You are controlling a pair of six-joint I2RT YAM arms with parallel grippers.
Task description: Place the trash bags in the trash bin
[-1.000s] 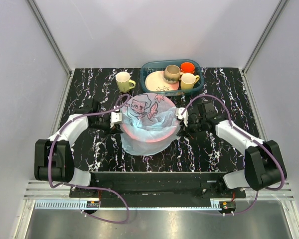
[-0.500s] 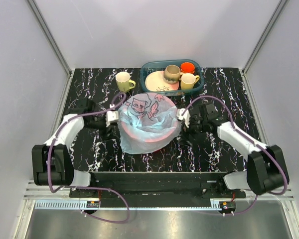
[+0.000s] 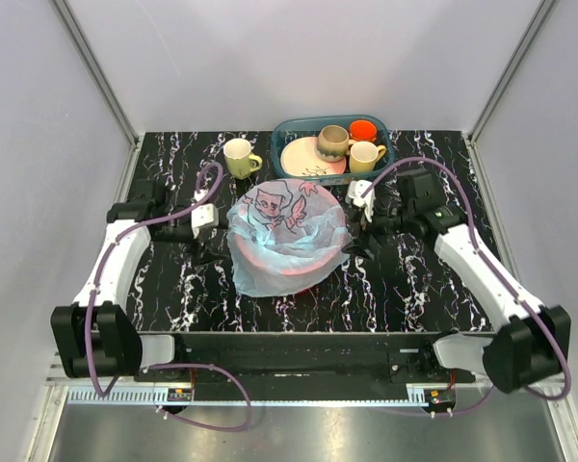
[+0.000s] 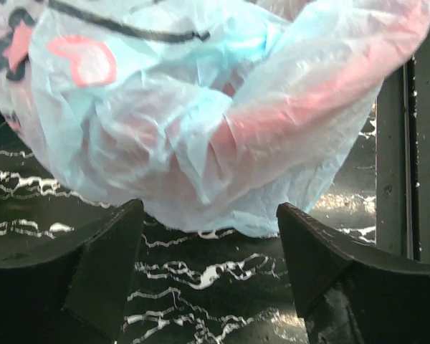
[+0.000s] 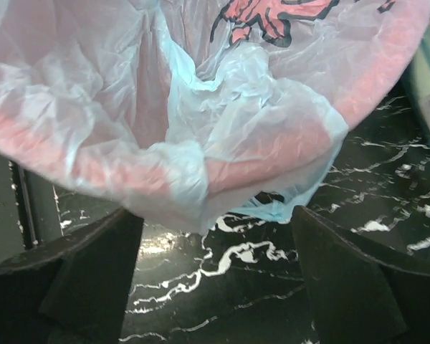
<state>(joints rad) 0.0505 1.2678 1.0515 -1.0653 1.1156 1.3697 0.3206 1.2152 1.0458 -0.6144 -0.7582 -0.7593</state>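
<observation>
The light-blue trash bag (image 3: 284, 223) with pink and dark prints lies draped over the round red trash bin (image 3: 291, 270), whose rim shows through the plastic. Its edges hang down the bin's sides, and a flap spreads on the table at the near left. My left gripper (image 3: 210, 241) stands open just left of the bin, apart from the bag. In the left wrist view only table shows between the jaws of the left gripper (image 4: 209, 236), with bag (image 4: 165, 122) and rim (image 4: 294, 115) beyond. My right gripper (image 3: 358, 234) is open at the bin's right. The right wrist view shows the right gripper (image 5: 215, 244) empty below the bag (image 5: 201, 93).
A teal dish tray (image 3: 287, 130) with a plate and three cups stands just behind the bin. A pale yellow mug (image 3: 238, 157) sits left of it. Grey walls close the table on three sides.
Both grippers opened, let go of the bag and rose at the bin's sides. The bag stays draped over the bin.
</observation>
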